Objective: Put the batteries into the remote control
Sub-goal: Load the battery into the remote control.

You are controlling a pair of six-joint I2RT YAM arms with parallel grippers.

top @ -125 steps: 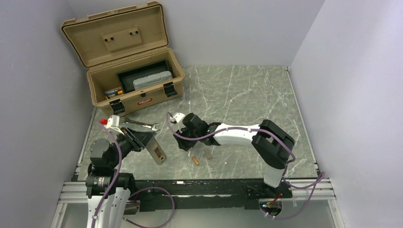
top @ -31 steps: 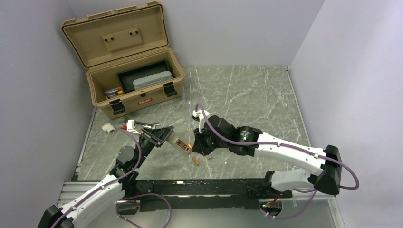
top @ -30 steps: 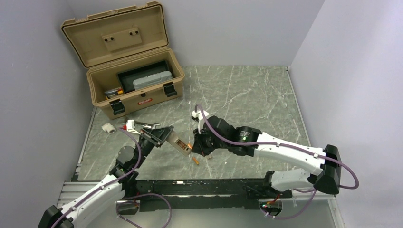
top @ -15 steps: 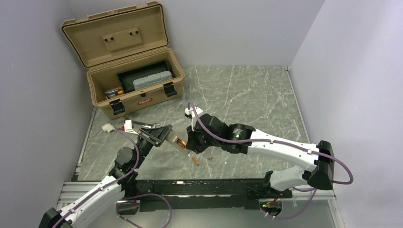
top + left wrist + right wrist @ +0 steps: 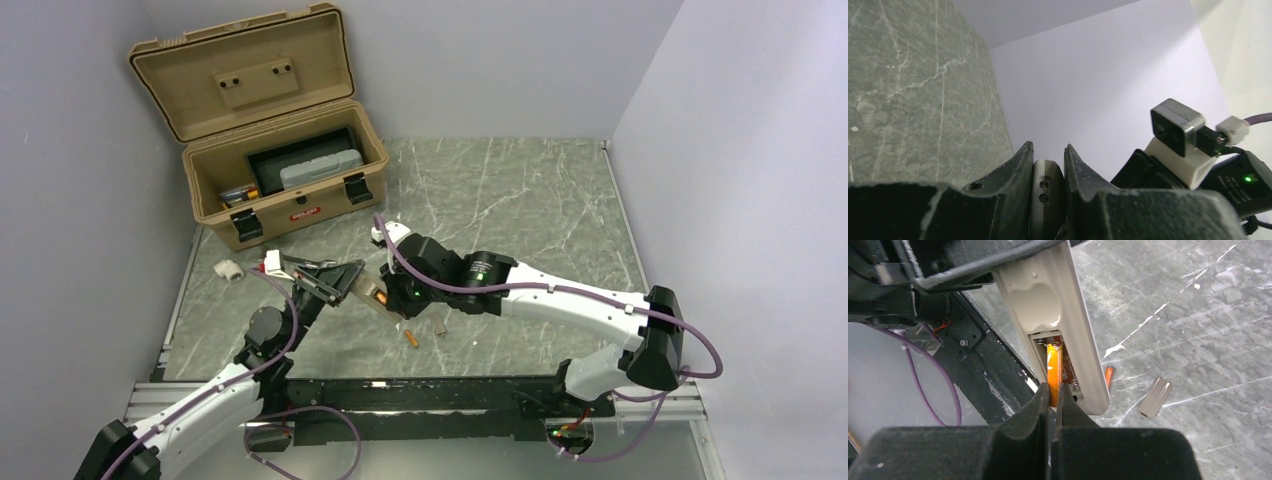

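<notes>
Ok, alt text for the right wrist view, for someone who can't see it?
The right gripper, shut on an orange battery, holds it in the open battery recess of the remote control. A second battery and a flat grey piece lie on the marble table.

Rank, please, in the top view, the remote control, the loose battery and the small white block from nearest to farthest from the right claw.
1. remote control, at the tips of the right claw
2. loose battery, on the table, near side
3. small white block, far left
</notes>
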